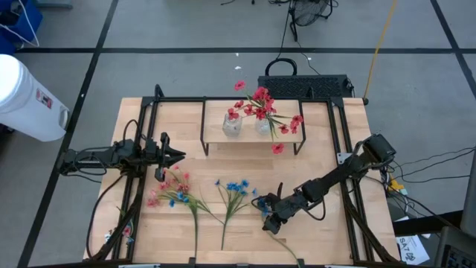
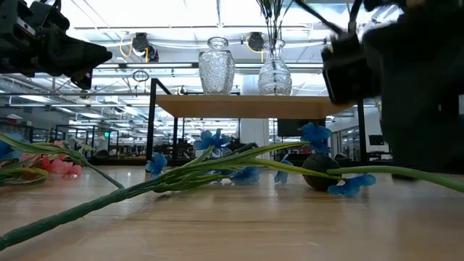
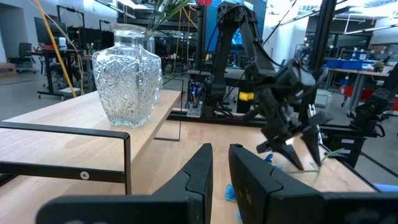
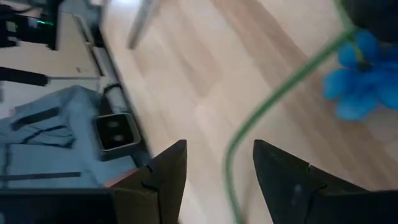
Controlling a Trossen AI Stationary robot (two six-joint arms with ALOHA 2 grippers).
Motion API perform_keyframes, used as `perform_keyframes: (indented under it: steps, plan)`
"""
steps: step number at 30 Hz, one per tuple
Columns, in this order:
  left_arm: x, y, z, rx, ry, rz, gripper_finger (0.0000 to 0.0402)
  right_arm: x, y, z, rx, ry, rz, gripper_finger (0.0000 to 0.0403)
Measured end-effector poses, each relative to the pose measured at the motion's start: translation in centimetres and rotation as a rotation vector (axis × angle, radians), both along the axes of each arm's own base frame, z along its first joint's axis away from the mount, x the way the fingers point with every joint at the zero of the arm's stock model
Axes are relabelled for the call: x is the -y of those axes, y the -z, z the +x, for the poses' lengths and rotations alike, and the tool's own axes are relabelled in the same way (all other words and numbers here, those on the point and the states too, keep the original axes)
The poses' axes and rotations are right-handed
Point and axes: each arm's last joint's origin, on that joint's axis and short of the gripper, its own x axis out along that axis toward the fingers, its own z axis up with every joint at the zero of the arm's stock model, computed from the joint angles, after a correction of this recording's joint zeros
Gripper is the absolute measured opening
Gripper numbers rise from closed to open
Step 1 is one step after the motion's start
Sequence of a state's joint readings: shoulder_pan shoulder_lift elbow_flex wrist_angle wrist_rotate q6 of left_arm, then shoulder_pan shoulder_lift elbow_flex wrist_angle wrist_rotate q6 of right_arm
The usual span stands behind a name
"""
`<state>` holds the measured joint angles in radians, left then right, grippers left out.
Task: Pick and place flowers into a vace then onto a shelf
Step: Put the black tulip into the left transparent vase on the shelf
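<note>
The red flowers [image 1: 262, 104] stand in a cut-glass vase [image 1: 262, 123] on the shelf [image 1: 212, 123]. A second vase [image 3: 127, 78] stands empty beside it. The pink spray [image 1: 169, 190] and the blue spray [image 1: 236, 187] lie flat on the table. My right gripper [image 4: 217, 174] is open, low near the table's near side. A thin green stem [image 4: 249, 134] with a blue blossom [image 4: 360, 81] runs between its fingers without plainly touching them. My left gripper [image 3: 221, 162] hovers left of the shelf, pointing past its front edge, its fingers a narrow gap apart and empty.
Black frame rails [image 1: 145, 134] run along both sides of the table, and thin black legs [image 3: 127, 162] hold up the shelf. A black case [image 1: 305, 85] sits behind the far edge and a white bin [image 1: 26, 97] stands off the table's left. Bare wood lies in front of the shelf.
</note>
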<state>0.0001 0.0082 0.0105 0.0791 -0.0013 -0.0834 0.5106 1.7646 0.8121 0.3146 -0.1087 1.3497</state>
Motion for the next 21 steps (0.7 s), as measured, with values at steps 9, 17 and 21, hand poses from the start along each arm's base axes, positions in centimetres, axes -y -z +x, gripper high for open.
perform_keyframes:
  steps: [9, 17, 21]
  plan:
    - [0.00, 0.00, 0.00, 0.000, 0.000, 0.000, 0.0058, -0.33, 0.69, 0.58, 0.046, -0.001, 0.026, 0.0176]
    - [0.00, 0.00, 0.00, 0.000, 0.000, 0.000, 0.0058, -0.24, 0.73, 0.74, 0.072, 0.000, 0.003, 0.0152]
    - [0.00, 0.00, 0.00, 0.000, 0.000, 0.000, 0.0058, -0.21, 0.69, 0.79, 0.087, 0.001, -0.013, 0.0108]
